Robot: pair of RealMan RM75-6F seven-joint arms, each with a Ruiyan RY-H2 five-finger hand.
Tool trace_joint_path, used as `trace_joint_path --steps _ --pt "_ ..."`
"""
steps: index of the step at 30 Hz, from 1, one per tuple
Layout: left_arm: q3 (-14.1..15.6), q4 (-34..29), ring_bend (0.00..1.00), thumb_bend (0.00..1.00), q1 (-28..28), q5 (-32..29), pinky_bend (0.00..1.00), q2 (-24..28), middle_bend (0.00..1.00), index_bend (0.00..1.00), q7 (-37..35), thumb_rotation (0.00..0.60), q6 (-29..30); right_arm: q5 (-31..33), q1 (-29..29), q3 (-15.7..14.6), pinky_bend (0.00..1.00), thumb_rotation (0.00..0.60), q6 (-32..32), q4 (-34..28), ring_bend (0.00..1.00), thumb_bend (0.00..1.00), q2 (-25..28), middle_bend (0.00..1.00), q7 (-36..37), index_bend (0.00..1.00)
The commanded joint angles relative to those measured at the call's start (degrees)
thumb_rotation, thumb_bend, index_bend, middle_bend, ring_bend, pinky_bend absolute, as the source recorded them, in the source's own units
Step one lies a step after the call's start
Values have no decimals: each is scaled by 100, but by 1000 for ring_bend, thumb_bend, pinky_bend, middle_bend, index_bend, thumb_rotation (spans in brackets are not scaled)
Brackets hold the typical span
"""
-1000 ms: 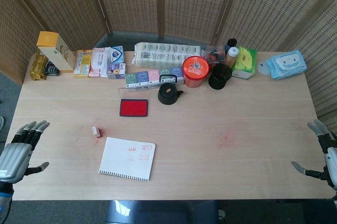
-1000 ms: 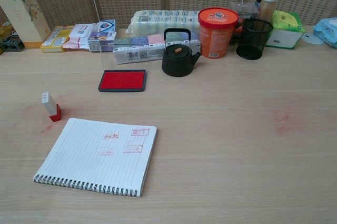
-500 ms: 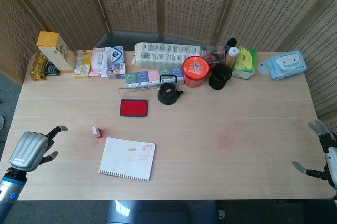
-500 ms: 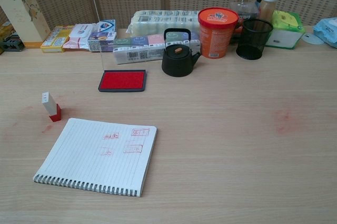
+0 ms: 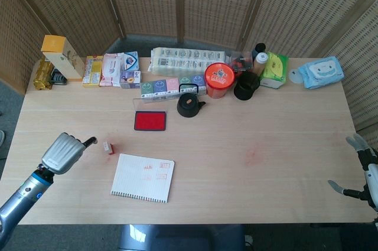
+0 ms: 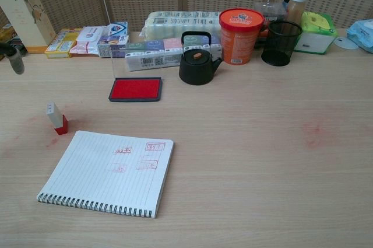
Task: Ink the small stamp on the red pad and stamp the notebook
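The small stamp (image 5: 108,147) (image 6: 56,117), white with a red base, stands upright on the table just left of the notebook's far corner. The open spiral notebook (image 5: 143,177) (image 6: 108,171) carries several faint red marks on its page. The red ink pad (image 5: 150,120) (image 6: 135,89) lies open beyond the notebook. My left hand (image 5: 65,151) hovers left of the stamp, a short gap away, holding nothing, one finger stretched toward it; a fingertip (image 6: 13,60) shows at the chest view's left edge. My right hand (image 5: 361,171) sits at the table's right edge, fingers spread, empty.
A black teapot (image 5: 189,105), orange tub (image 5: 219,80), black mesh cup (image 5: 245,86), tissue packs (image 5: 171,85), snack boxes (image 5: 111,69) and a yellow carton (image 5: 61,56) line the back. A wet-wipes pack (image 5: 321,72) lies far right. Red smudges (image 5: 253,157) mark the table's middle.
My left hand has moved down and rightward from the table's near left corner toward the stamp, turning from spread fingers to a mostly curled pose. The right hand has stayed put.
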Motion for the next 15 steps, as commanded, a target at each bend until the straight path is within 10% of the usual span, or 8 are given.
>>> trace_joint_path --steps 1,15 --pt "45 300 1000 246 -188 -55 1000 -299 1000 405 260 600 -341 24 11 7 0 600 -26 1 0 126 -1 0 -6 0" --pt "101 944 1000 260 -391 -515 1000 -1021 1000 464 459 600 -827 45 42 8 0 600 -128 32 0 126 32 0 133 0"
